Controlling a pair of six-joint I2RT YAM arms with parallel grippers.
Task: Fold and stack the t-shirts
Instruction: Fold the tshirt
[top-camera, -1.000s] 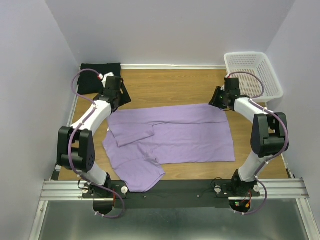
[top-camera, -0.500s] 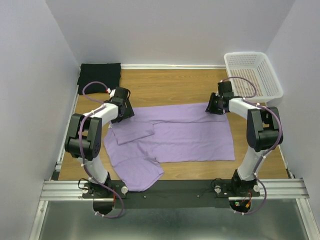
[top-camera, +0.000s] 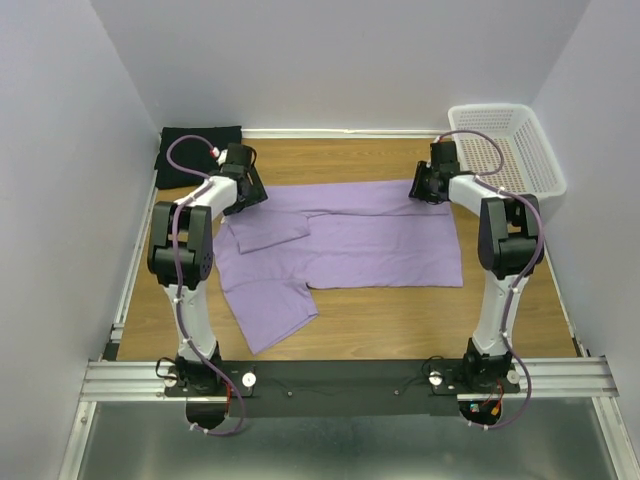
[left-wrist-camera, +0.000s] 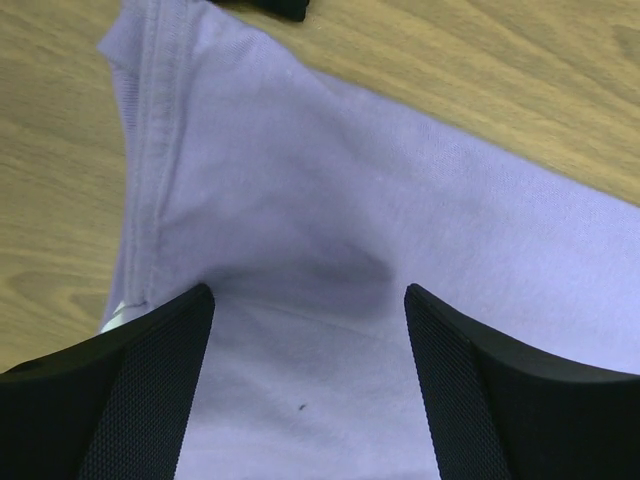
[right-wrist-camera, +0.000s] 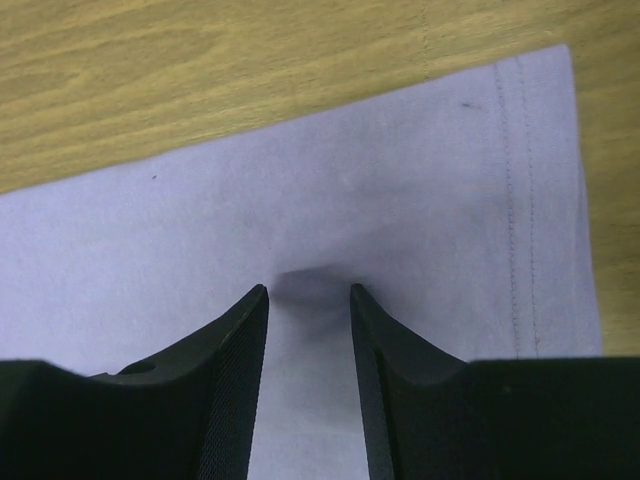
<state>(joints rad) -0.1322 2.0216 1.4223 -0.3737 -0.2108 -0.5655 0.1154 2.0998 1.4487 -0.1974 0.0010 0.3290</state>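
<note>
- Top external view: the lavender t-shirt (top-camera: 380, 245) lies spread out in the middle of the wooden table (top-camera: 400, 325), its long side running left to right.
- One sleeve (top-camera: 272, 230) is folded in over the body at the left, and another flap of the shirt (top-camera: 270, 312) reaches toward the near left.
- The black t-shirt (top-camera: 195, 155) sits as a folded bundle in the far left corner, against the wall and apart from the lavender one.
- The white basket (top-camera: 500, 108) stands in the far right corner.
- The left gripper (top-camera: 247, 190) is down on the far left corner of the lavender t-shirt. In the left wrist view its jaws stand wide apart, with a soft crease of purple cloth (left-wrist-camera: 330, 270) lying between them, so this gripper (left-wrist-camera: 310, 295) is open.
- The right gripper (top-camera: 422, 185) is down on the shirt's far right corner, close to the stitched hem (right-wrist-camera: 515, 200).
- In the right wrist view this gripper (right-wrist-camera: 310, 290) has its jaws about half apart. A small dark pucker of cloth sits at the tips and may be nipped, but I cannot tell.
</note>
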